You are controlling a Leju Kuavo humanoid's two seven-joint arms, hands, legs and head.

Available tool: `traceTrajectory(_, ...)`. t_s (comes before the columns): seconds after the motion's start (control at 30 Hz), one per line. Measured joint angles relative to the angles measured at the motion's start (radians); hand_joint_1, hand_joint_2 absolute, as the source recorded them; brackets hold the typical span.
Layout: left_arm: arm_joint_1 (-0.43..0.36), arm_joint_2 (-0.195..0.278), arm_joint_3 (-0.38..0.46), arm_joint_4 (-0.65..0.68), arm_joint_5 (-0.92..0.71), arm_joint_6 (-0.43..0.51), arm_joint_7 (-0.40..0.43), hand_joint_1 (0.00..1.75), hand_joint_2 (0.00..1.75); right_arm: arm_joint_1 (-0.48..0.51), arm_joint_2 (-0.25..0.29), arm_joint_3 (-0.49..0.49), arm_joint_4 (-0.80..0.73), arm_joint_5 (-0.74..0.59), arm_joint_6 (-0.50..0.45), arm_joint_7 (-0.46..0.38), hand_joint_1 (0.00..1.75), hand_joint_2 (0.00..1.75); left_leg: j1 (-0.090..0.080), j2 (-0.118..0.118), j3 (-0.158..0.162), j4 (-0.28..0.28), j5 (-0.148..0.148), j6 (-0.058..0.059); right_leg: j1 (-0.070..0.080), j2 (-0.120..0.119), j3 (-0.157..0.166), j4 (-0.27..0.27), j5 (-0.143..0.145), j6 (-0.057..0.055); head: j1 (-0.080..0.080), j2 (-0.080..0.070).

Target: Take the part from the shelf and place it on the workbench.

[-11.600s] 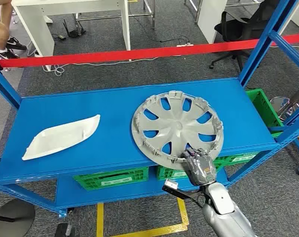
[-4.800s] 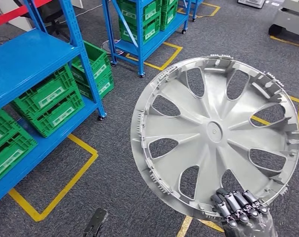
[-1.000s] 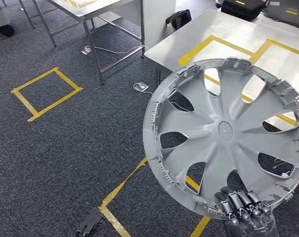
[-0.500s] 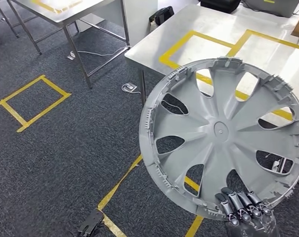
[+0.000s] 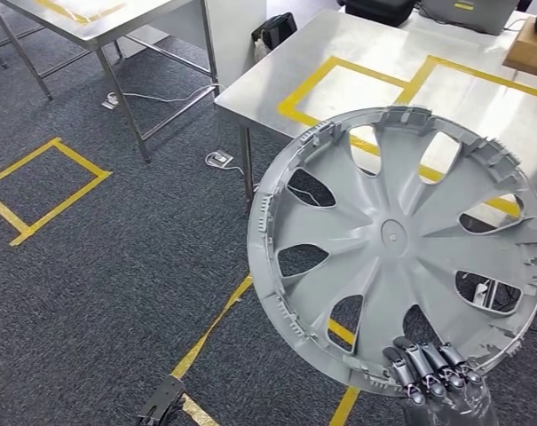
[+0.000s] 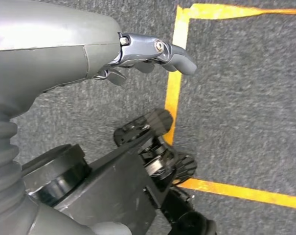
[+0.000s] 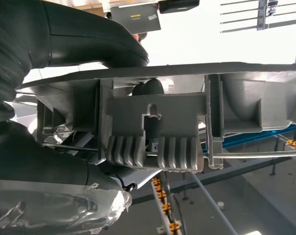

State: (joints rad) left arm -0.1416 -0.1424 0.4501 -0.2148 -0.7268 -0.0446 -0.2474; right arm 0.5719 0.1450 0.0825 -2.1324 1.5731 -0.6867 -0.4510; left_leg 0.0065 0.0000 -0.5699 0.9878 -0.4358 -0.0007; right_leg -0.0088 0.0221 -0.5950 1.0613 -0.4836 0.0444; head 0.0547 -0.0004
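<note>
Right hand [image 5: 434, 377] grips the grey wheel cover [image 5: 396, 240] by its rim; no readable writing

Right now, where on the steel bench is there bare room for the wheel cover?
The workbench has a bare patch inside the nearer yellow tape outline, close to its front corner. The far edge is crowded: a dark case and a wooden block. The wheel cover, held at its rim by the right robot hand, hides the rest.

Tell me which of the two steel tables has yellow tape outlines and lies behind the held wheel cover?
The nearer table, behind the wheel cover; the other table stands farther left.
</note>
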Motion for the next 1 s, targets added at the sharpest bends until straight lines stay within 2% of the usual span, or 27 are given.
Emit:
traceTrajectory(0.03,0.0,0.0,0.0,0.0,0.0,0.0,0.0,0.0,1.75,0.001,0.0,0.0,0.0,0.0,0.0,0.0,1.75,1.75,0.001,0.001,0.002,-0.002,0.0,0.005,-0.001,-0.006,-0.024,0.049,-0.026,0.004,0.002,0.0)
traceTrajectory(0.1,0.0,0.0,0.0,0.0,0.0,0.0,0.0,0.0,1.75,0.002,0.0,0.0,0.001,0.0,0.0,0.0,1.75,1.75,0.001,0.002,0.004,-0.001,-0.003,0.01,-0.001,-0.012,-0.095,0.186,-0.085,0.009,0.007,0.0)
traceTrajectory(0.13,0.001,0.0,0.0,0.0,0.0,0.0,0.0,0.0,1.75,0.004,0.0,0.0,0.001,0.0,0.0,0.0,1.75,1.75,0.001,0.003,0.005,-0.001,-0.005,0.011,-0.002,-0.013,-0.123,0.237,-0.097,0.011,0.007,0.0)
traceTrajectory(0.17,0.002,0.0,0.0,0.0,0.0,0.0,0.0,0.0,1.75,0.005,0.0,-0.001,0.002,0.0,0.0,0.0,1.75,1.75,0.001,0.003,0.008,-0.001,-0.007,0.011,-0.002,-0.013,-0.135,0.253,-0.09,0.012,0.007,0.0)
traceTrajectory(0.2,0.002,0.0,0.0,0.0,0.0,0.0,0.0,0.0,1.75,0.005,0.0,-0.002,0.002,0.0,0.0,0.0,1.75,1.75,0.002,0.003,0.012,-0.001,-0.01,0.009,-0.003,-0.014,-0.126,0.226,-0.063,0.013,0.007,0.0)
traceTrajectory(0.27,0.002,0.0,0.0,0.0,0.0,0.0,0.0,0.0,1.75,0.005,0.0,-0.003,0.003,0.0,0.0,0.0,1.75,1.75,0.004,0.002,0.023,0.0,-0.018,0.002,-0.005,-0.019,-0.061,0.09,0.009,0.015,0.007,0.0)
traceTrajectory(0.3,0.002,0.0,0.0,0.0,0.0,0.0,0.0,0.0,1.75,0.004,0.0,-0.003,0.003,0.0,0.0,0.0,1.75,1.75,0.002,0.001,0.026,0.002,-0.022,-0.003,-0.005,-0.02,-0.029,0.028,0.031,0.012,0.008,0.0)
traceTrajectory(0.33,0.001,0.001,0.0,0.0,0.0,0.0,0.0,0.0,1.75,0.004,0.0,-0.003,0.004,0.0,0.0,0.0,1.75,1.75,0.0,0.001,0.028,0.004,-0.025,-0.009,-0.005,-0.021,-0.009,-0.011,0.04,0.008,0.008,0.0)
traceTrajectory(0.37,0.001,0.001,0.0,0.0,0.0,0.0,0.0,0.0,1.75,0.004,0.0,-0.004,0.004,0.0,0.0,0.0,1.75,1.75,-0.002,0.001,0.028,0.004,-0.027,-0.013,-0.003,-0.019,-0.001,-0.024,0.037,0.002,0.007,0.0)
traceTrajectory(0.47,0.0,0.001,0.0,0.0,0.0,0.0,0.0,0.0,1.75,0.007,0.001,-0.006,0.004,0.0,0.0,0.0,1.75,1.75,0.0,0.001,0.028,0.007,-0.034,-0.027,-0.002,-0.014,0.001,-0.027,0.034,-0.021,0.004,0.0)
traceTrajectory(0.53,-0.002,0.001,0.0,0.0,0.0,0.0,0.0,0.0,1.75,0.006,0.002,-0.007,0.004,0.0,0.0,0.0,1.75,1.75,0.001,0.001,-0.003,0.074,-0.073,-0.036,-0.004,-0.014,0.006,-0.03,0.032,-0.034,0.001,0.0)
traceTrajectory(0.6,-0.001,0.001,0.0,0.0,0.0,0.0,-0.001,0.0,1.75,0.005,0.003,-0.007,0.005,0.0,0.0,0.0,1.75,1.75,0.002,0.001,-0.076,0.212,-0.131,-0.04,-0.003,-0.013,0.008,-0.029,0.028,-0.042,-0.002,0.0)
traceTrajectory(0.63,0.001,0.001,0.0,0.0,0.0,0.0,-0.001,0.0,1.75,0.006,0.003,-0.007,0.005,0.0,0.0,0.0,1.75,1.75,0.002,0.001,-0.111,0.27,-0.147,-0.04,-0.002,-0.012,0.009,-0.029,0.026,-0.044,-0.002,0.0)
traceTrajectory(0.67,0.002,0.001,0.0,0.0,0.0,0.0,-0.001,0.0,1.75,0.006,0.003,-0.007,0.005,0.0,0.0,0.0,1.75,1.75,0.001,0.001,-0.131,0.297,-0.143,-0.039,-0.001,-0.01,0.011,-0.029,0.024,-0.045,-0.003,0.0)
traceTrajectory(0.7,0.003,0.001,0.0,0.0,0.0,0.0,-0.001,0.0,1.75,0.006,0.003,-0.007,0.005,0.0,0.0,0.0,1.75,1.75,0.001,0.001,-0.133,0.286,-0.12,-0.036,0.0,-0.008,0.014,-0.029,0.022,-0.045,-0.003,0.0)
traceTrajectory(0.73,0.003,0.001,0.0,0.0,0.0,0.0,-0.001,0.0,1.75,0.006,0.003,-0.007,0.005,0.0,0.0,0.0,1.75,1.75,0.0,0.001,-0.116,0.237,-0.08,-0.032,0.0,-0.006,0.019,-0.029,0.02,-0.044,-0.003,0.0)
traceTrajectory(0.77,0.003,0.001,0.0,0.0,0.0,0.0,-0.001,0.0,1.75,0.006,0.003,-0.007,0.005,0.0,0.0,0.0,1.75,1.75,-0.001,0.001,-0.087,0.167,-0.037,-0.026,0.0,-0.003,0.023,-0.029,0.017,-0.042,-0.003,0.0)
traceTrajectory(0.8,0.002,0.002,0.0,0.0,0.0,0.0,-0.001,0.0,1.75,0.006,0.004,-0.007,0.005,0.0,0.0,0.0,1.75,1.75,-0.003,0.001,-0.056,0.1,-0.009,-0.021,0.002,-0.001,0.027,-0.028,0.013,-0.038,-0.003,0.0)
traceTrajectory(0.83,0.001,0.002,0.0,0.0,0.0,0.0,-0.001,0.0,1.75,0.006,0.004,-0.007,0.005,0.0,0.0,0.0,1.75,1.75,-0.004,0.0,-0.034,0.049,0.006,-0.017,0.003,0.0,0.028,-0.028,0.01,-0.034,-0.002,0.0)
traceTrajectory(0.87,0.0,0.002,0.0,0.0,-0.001,0.0,-0.001,0.0,1.75,0.006,0.004,-0.007,0.005,0.0,0.0,0.0,1.75,1.75,-0.006,0.0,-0.022,0.022,0.008,-0.015,0.004,0.001,0.028,-0.029,0.007,-0.029,-0.002,0.0)
traceTrajectory(0.97,0.0,0.001,0.0,0.0,-0.001,0.0,-0.001,0.0,1.75,0.007,0.004,-0.008,0.005,0.0,0.0,0.0,1.75,1.75,-0.006,-0.001,-0.016,0.006,0.002,-0.006,0.003,0.0,0.027,-0.031,0.002,-0.01,-0.001,0.0)
traceTrajectory(1.0,0.0,0.001,0.0,0.0,-0.001,-0.001,-0.001,0.0,1.75,0.007,0.004,-0.008,0.005,0.0,0.0,0.0,1.75,1.75,-0.004,0.0,-0.012,0.002,0.001,0.0,0.003,-0.003,0.02,-0.015,-0.009,-0.005,0.001,0.0)
